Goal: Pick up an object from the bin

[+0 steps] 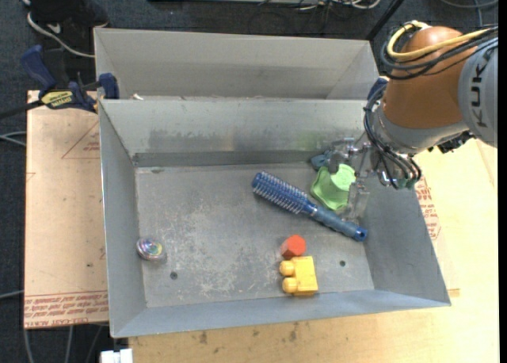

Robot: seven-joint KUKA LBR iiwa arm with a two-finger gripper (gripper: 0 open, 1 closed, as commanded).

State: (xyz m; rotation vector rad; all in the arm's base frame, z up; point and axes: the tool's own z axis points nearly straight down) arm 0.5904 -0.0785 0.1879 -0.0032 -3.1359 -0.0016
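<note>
Where the grey metal bin (207, 236) nears its 3 o'clock wall, your pincer (349, 193) hangs over a pale green plastic piece (332, 186). You cannot tell whether it is spread or pinching. A blue bristled hairbrush (295, 200) lies just beside, at 7 o'clock.

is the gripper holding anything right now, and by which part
Cannot tell. The gripper is down at the light green plastic thing beside the handle of the blue brush, but no clear hold shows.
</note>
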